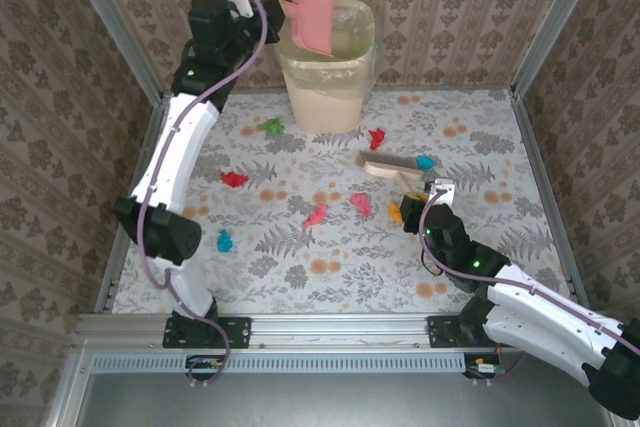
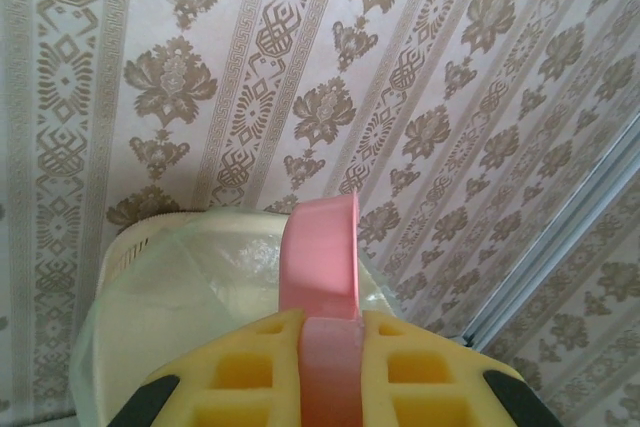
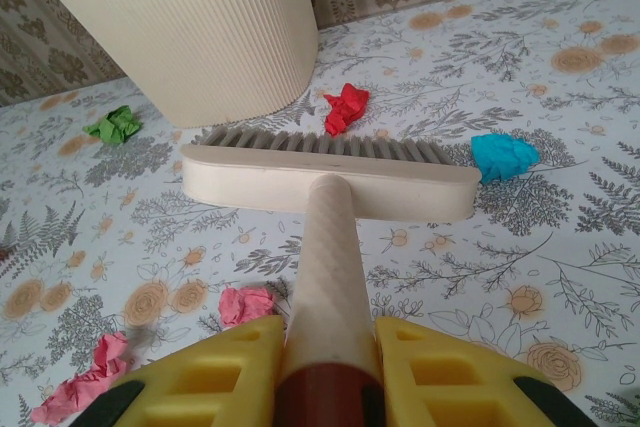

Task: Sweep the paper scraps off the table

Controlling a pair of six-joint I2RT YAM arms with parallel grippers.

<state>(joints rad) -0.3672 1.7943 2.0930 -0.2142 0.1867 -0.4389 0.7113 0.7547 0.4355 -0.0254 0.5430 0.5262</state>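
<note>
Left hand (image 2: 330,372) is closed tight on the handle of the pink dustpan (image 1: 315,17). The arm is raised, with the pan tilted over the mouth of the bin (image 1: 330,82) by the far wall. I cannot tell whether anything lies in the pan.

Right hand (image 3: 325,367) is clamped round the handle of the brush (image 3: 330,179). The bristles are down on the tabletop (image 1: 480,277), near the front of the bin.

Paper scraps (image 1: 316,215) lie scattered over the tabletop:
- red scrap (image 3: 346,109) near the bristles, on their far side
- blue scrap (image 3: 503,155) just beside the right end of the brush head
- green scrap (image 3: 115,125) off to the left, near the bin
- pink scraps (image 3: 245,304) closer to the arm bases
- others well over on the left side

Judgement: this is the emptying step, and the task is far from done — most of the litter is on the surface.

To do it well:
- Keep the pan's lip inside the bin rim and tip it steeply, so nothing drops outside.
- Then set the pan flat with its lip touching the tabletop, close to the middle cluster.
- Place the brush beyond each scrap and draw it toward the pan in short, low strokes — crumpled paper is light and will likely skip if flicked.
- Keep the brush head from nudging the bin.
</note>
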